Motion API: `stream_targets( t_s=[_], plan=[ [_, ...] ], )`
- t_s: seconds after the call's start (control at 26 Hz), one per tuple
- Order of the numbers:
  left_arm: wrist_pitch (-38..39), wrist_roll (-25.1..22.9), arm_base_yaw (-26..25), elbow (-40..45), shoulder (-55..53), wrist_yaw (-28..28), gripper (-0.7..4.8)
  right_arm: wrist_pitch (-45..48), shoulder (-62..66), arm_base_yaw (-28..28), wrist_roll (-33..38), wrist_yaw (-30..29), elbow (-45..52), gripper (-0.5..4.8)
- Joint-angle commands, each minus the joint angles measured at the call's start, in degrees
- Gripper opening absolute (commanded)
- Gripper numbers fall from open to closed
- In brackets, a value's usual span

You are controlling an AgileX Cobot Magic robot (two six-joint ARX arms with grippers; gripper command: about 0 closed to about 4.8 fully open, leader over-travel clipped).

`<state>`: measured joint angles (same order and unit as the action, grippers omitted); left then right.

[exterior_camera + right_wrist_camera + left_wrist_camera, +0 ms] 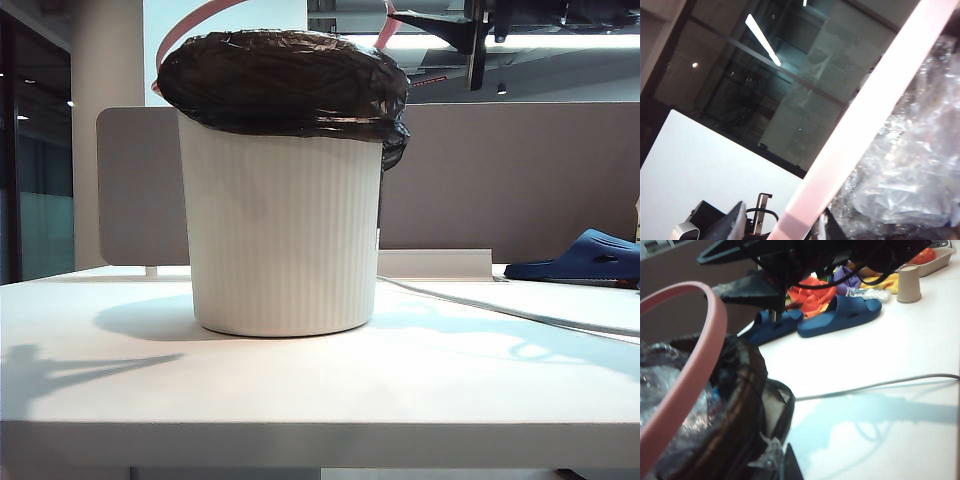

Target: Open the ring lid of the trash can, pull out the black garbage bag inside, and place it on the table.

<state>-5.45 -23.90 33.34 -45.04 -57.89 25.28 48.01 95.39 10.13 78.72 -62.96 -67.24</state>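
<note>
Exterior view: the trash can (285,230) stands mid-desk (320,380). Its ring lid (190,25) is tipped up off the rim behind the black garbage bag (285,80), which bulges over the can's mouth and has not been pulled out. The lid step looks done; drawing the bag out and laying it on the desk beside the can remain. Only the right wrist view shows the right end effector (782,225), partly open and straddling the hoop just above the can. The left wrist view shows blue slippers (840,315), a paper cup (909,284) and a cable (875,385) beyond the can. The left end effector is closed tight, its fingertips near the can's rim; whether it pinches anything cannot be told.
</note>
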Motion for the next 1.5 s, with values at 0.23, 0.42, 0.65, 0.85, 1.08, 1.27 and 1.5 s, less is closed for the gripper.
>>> stream_targets(
  t_s=[0.23, 0.42, 0.65, 0.85, 1.08, 1.27, 1.5],
  plan=[
    [-3.5, -7.9, 1.8, -0.3, -1.8, -5.8, -0.06, 3.3, -0.3, 1.8, 2.6, 0.3, -0.3, 1.85],
    [-5.4, -13.9, 4.6, -0.3, -2.2, -12.8, -0.06, 3.9, -0.3, 2.5, 3.4, 0.3, -0.3, 1.85],
    [-8.0, -20.3, 8.1, -0.3, -3.2, -21.9, -0.06, 6.8, -0.3, 3.2, 5.5, 0.7, -0.3, 1.85],
    [-9.7, -20.7, 8.7, -0.3, -4.8, -26.6, -0.06, 6.7, -0.4, 3.7, 5.7, 1.2, -1.0, 1.85],
    [-12.3, -20.7, 8.7, -0.3, -5.4, -28.3, -0.06, 6.7, -0.4, 5.0, 6.3, 1.1, -3.0, 1.85],
    [-15.6, -21.9, 8.7, -0.3, -5.4, -29.6, -0.06, 6.7, -0.4, 6.2, 6.6, 1.3, -4.3, 1.85],
    [-17.3, -23.1, 8.7, -0.4, -6.3, -31.3, -0.06, 6.7, -0.4, 7.1, 6.7, 1.1, -4.5, 1.85]
  ],
)
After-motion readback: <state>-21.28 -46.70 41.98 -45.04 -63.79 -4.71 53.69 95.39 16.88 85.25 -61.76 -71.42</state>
